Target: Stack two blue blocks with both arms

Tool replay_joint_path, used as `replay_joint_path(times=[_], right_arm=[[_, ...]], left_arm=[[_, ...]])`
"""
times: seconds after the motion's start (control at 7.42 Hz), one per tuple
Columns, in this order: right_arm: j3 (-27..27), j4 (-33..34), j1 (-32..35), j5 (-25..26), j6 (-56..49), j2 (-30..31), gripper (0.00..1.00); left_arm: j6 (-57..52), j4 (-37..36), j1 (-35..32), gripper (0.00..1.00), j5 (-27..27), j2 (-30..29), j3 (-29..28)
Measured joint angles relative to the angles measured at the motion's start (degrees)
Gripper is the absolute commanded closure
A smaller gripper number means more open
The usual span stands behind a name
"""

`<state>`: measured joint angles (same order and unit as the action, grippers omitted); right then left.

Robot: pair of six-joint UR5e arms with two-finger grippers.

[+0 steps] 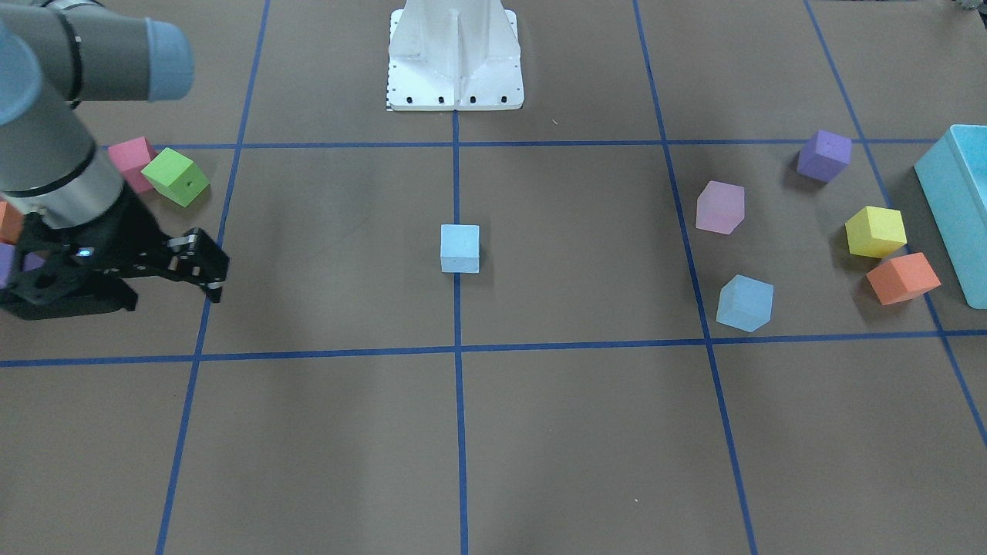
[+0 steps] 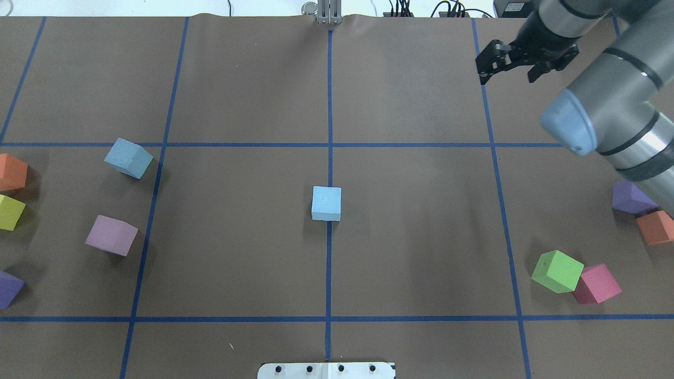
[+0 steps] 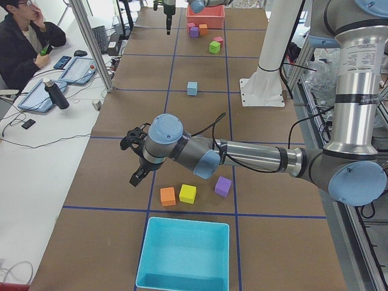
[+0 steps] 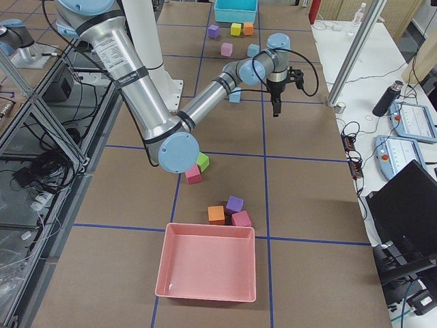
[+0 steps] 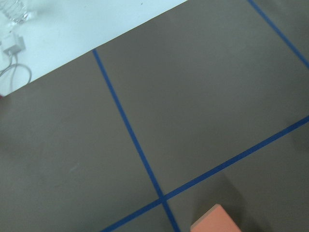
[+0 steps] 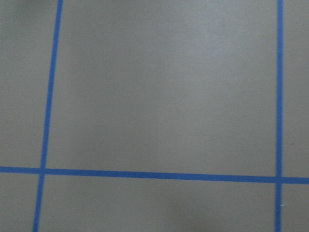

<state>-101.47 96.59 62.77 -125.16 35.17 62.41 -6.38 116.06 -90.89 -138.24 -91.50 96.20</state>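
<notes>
One pale blue block (image 1: 459, 248) (image 2: 326, 203) lies flat at the table's centre on the middle blue line. The other blue block (image 1: 744, 303) (image 2: 128, 158) lies tilted on the robot's left side, near a pale pink cube (image 2: 111, 235). My right gripper (image 1: 208, 268) (image 2: 487, 63) hangs above bare table on the far right side, well away from both blocks, its fingers apart and holding nothing. My left gripper (image 3: 136, 173) shows only in the exterior left view, above the table past the orange cube (image 3: 168, 196). I cannot tell whether it is open or shut. Neither wrist view shows fingers.
A turquoise box (image 1: 956, 208) stands at the robot's left end, with purple (image 1: 823, 155), yellow (image 1: 875, 230) and orange (image 1: 902, 277) cubes beside it. Green (image 2: 557, 271) and red-pink (image 2: 596, 284) cubes lie on the right side. A pink tray (image 4: 205, 263) is at the right end. The white pedestal (image 1: 455, 54) stands at the robot's edge.
</notes>
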Motion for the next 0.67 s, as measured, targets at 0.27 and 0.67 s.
replay_joint_path(times=[0.27, 0.67], right_arm=[[0.14, -0.12, 8.59, -4.53, -16.97, 8.43, 0.00], [0.34, -0.05, 18.64, -5.21, -36.31, 21.45, 0.00]], left_arm=[[1.95, 1.28, 2.46, 0.02, -1.55, -1.41, -0.23], [14.84, 1.60, 12.38, 0.02, -1.58, -5.65, 0.00]])
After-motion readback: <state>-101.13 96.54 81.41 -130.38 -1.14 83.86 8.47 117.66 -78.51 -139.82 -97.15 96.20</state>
